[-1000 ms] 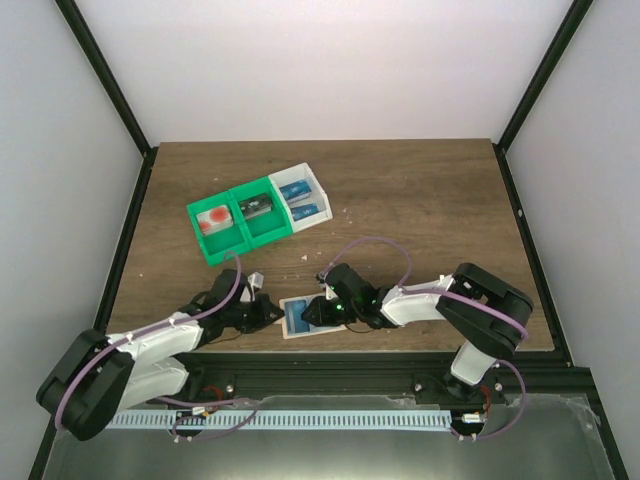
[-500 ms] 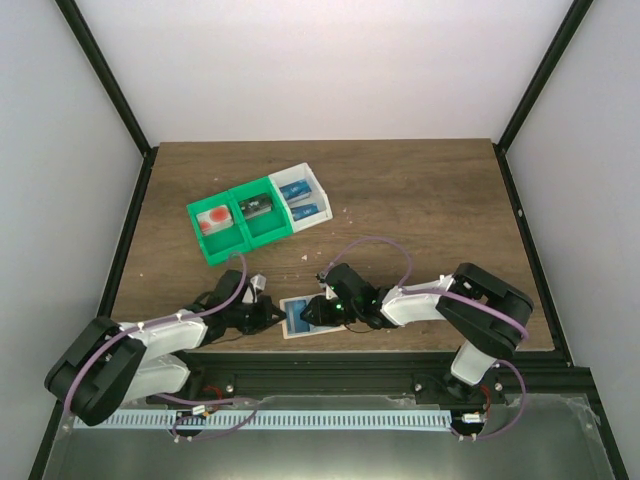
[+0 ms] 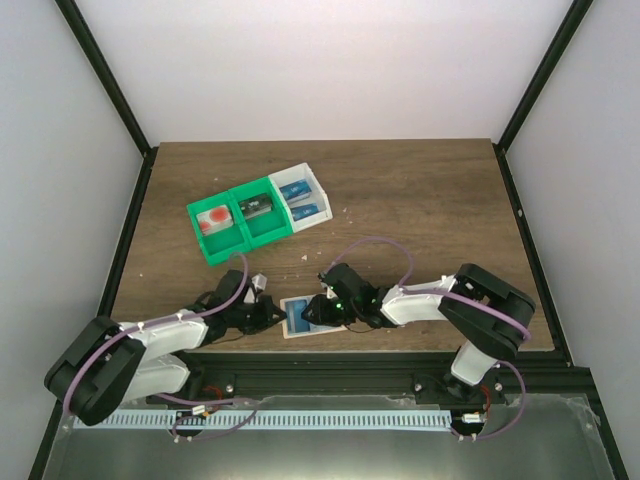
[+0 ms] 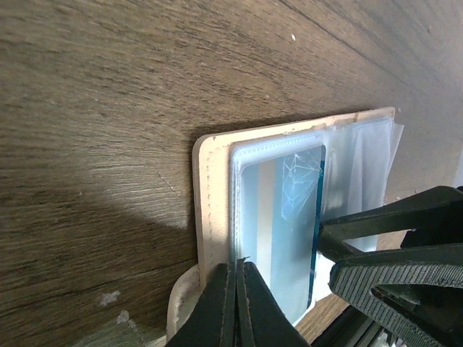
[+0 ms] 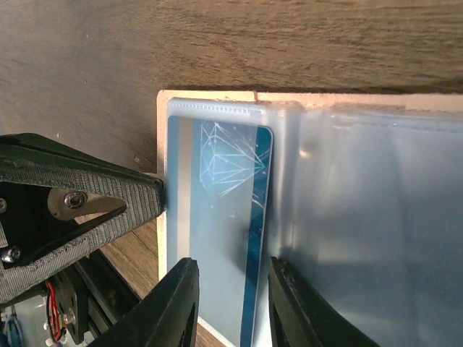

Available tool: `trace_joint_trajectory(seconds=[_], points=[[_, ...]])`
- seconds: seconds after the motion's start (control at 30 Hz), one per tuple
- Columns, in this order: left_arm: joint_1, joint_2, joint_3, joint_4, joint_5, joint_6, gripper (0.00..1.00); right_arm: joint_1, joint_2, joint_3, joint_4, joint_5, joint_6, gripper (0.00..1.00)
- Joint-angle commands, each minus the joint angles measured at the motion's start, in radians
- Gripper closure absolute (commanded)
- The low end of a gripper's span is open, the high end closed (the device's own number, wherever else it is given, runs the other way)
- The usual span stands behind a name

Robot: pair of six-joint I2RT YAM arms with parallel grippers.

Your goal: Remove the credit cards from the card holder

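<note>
Wooden table (image 3: 420, 200), plain white walls (image 3: 330, 60)

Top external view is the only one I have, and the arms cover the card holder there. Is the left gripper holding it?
Observer: Yes. The left wrist view shows the left gripper shut on the edge of the card holder.
Operator: And is the right gripper closed on a card?
Observer: No. In the right wrist view the right gripper is open, with its fingers apart over the end of a blue card.
Operator: Is that card out of the holder?
Observer: Not yet. It lies inside a clear pocket of the holder.
</note>
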Motion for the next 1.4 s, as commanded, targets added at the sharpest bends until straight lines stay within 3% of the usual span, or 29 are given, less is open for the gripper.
trace_joint_trajectory(seconds=[0.0, 0.13, 0.3, 0.63, 0.83, 1.0, 1.27, 1.37], points=[[-0.007, -0.025, 0.035, -0.097, -0.058, 0.011, 1.0, 0.007, 0.005, 0.031, -0.073, 0.035, 0.005, 0.71], [-0.009, -0.079, 0.071, -0.161, -0.05, 0.006, 0.96, 0.009, 0.014, 0.033, -0.066, 0.031, 0.006, 0.72], [-0.01, -0.091, 0.035, -0.1, -0.005, -0.036, 0.92, 0.009, 0.016, 0.028, -0.056, 0.033, 0.005, 0.72], [-0.025, 0.064, -0.006, 0.028, 0.032, -0.045, 0.98, 0.009, 0.03, 0.019, -0.043, 0.028, 0.003, 0.73], [-0.041, 0.093, -0.014, 0.024, 0.005, -0.046, 1.0, 0.009, 0.033, 0.0, -0.003, 0.034, 0.005, 0.73], [-0.04, 0.097, -0.025, 0.027, -0.007, -0.046, 1.0, 0.009, 0.01, -0.031, 0.051, 0.036, 0.022, 0.78], [-0.041, 0.107, -0.023, 0.01, -0.047, -0.025, 0.99, 0.009, -0.032, -0.073, 0.095, 0.048, 0.02, 0.99], [-0.041, 0.121, -0.024, 0.013, -0.052, -0.023, 0.99, 0.009, -0.043, -0.09, 0.112, 0.061, 0.018, 1.0]])
